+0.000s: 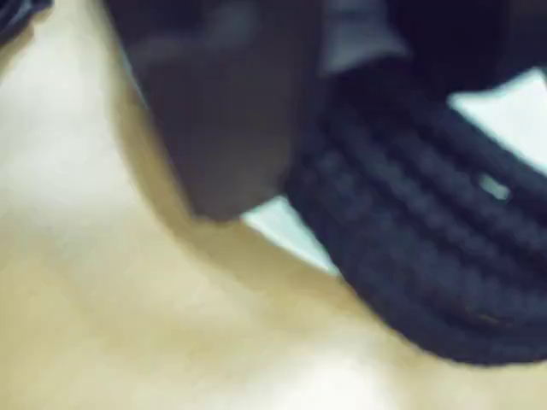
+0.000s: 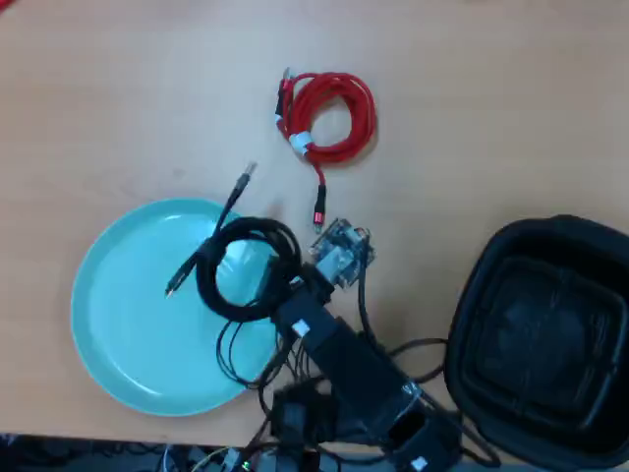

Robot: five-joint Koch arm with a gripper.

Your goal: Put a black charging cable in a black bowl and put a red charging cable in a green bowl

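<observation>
Pincer (image 2: 280, 285) grips the black charging cable (image 2: 246, 270) above the green bowl's (image 2: 118, 324) 3 o'clock rim; black bowl (image 2: 541, 334) lies toward 3 o'clock.

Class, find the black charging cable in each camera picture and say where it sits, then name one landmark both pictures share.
Wrist view: the black charging cable fills the right half, blurred, as stacked dark strands.
Overhead view: the black charging cable is a ring left of centre, over the right edge of the green bowl, at the gripper.
Shared landmark: the green bowl, a pale sliver in the wrist view.
</observation>
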